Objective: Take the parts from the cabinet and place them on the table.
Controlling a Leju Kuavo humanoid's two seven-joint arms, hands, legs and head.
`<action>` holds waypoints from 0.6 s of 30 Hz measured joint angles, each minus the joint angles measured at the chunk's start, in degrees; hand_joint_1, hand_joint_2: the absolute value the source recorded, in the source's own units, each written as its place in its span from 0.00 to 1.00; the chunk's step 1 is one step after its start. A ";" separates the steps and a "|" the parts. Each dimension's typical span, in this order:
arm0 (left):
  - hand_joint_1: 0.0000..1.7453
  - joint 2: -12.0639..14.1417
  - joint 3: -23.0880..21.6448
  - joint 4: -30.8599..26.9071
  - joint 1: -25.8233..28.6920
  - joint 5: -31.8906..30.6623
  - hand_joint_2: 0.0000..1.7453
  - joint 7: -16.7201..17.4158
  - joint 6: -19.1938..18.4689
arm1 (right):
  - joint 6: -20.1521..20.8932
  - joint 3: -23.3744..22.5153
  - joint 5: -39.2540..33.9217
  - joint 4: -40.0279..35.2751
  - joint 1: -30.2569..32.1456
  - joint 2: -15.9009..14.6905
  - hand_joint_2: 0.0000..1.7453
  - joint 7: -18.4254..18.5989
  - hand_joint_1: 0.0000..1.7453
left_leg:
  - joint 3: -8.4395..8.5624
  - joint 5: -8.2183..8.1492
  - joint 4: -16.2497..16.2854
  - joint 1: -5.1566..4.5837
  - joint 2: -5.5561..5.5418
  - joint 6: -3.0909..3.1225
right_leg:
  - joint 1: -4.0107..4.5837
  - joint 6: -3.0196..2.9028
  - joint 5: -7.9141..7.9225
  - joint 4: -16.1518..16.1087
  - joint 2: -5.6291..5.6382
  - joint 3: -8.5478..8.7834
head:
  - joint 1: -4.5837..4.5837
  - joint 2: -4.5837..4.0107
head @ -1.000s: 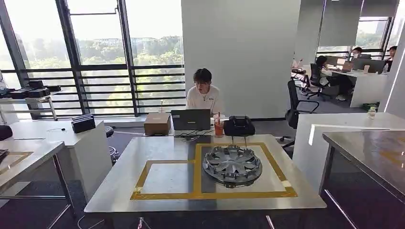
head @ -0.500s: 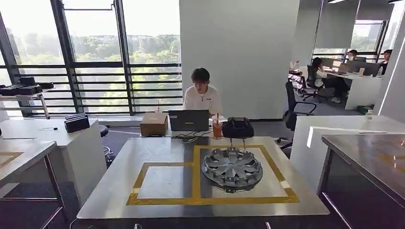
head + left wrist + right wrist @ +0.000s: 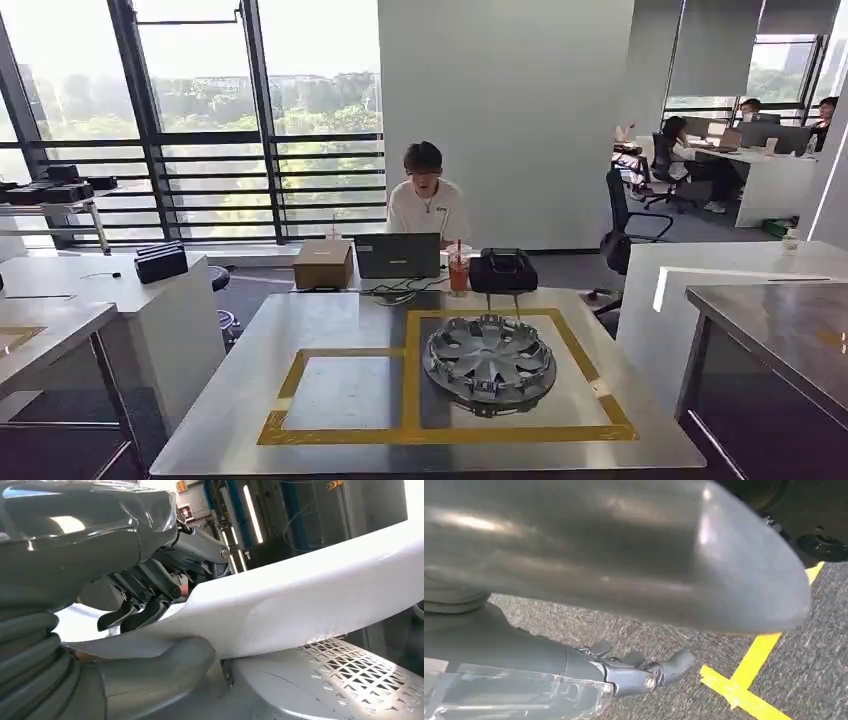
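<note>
Head view shows a steel table (image 3: 330, 320) marked with yellow tape (image 3: 412, 380) in two joined rectangles. A silver wheel cover (image 3: 489, 360) lies flat inside the larger rectangle. Beyond the wheel cover, at the far edge of the table, stand a cardboard box (image 3: 322, 264), a laptop (image 3: 398, 254), an orange drink (image 3: 458, 270) and a black case (image 3: 502, 271); a seated person (image 3: 427, 195) is partly hidden behind the laptop.

Left wrist view shows the left hand (image 3: 150, 600) gripping a white moulded part (image 3: 300, 595): dark fingers (image 3: 132, 615) lie over one face and the thick thumb (image 3: 165, 667) presses the other. The part's ends are cut off by the frame, so its whole shape cannot be told.

Right wrist view shows the right hand (image 3: 634, 672) over grey carpet (image 3: 664, 635) with yellow floor tape (image 3: 749, 675). A large blurred grey form (image 3: 624, 555) covers much of the frame; the hand's fingers are open and hold nothing.
</note>
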 joint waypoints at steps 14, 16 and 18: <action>1.00 1.03 -1.29 0.68 -2.92 -1.05 1.00 0.68 1.97 | -1.83 0.00 2.21 3.26 -1.77 0.85 0.00 -2.14 0.00 | -4.92 4.52 0.28 -0.32 0.17 1.53 | 0.68 0.47 -3.54 -0.86 0.20 4.08 | -0.61 -0.02; 1.00 1.09 -1.55 0.70 -3.12 -1.25 1.00 0.68 2.16 | -1.94 0.04 2.38 3.47 -1.95 0.96 0.00 -2.16 0.00 | -2.93 5.19 -1.79 0.32 0.27 2.06 | 0.77 0.57 -4.15 0.84 0.02 3.34 | -0.43 -0.02; 1.00 1.11 -1.97 0.79 -3.52 -1.53 1.00 0.61 2.40 | -2.16 0.04 2.67 3.89 -2.10 0.90 0.00 -2.12 0.00 | -2.50 4.81 -1.84 0.27 0.32 2.41 | 0.60 0.33 -7.26 9.48 0.02 -1.61 | -0.24 -0.02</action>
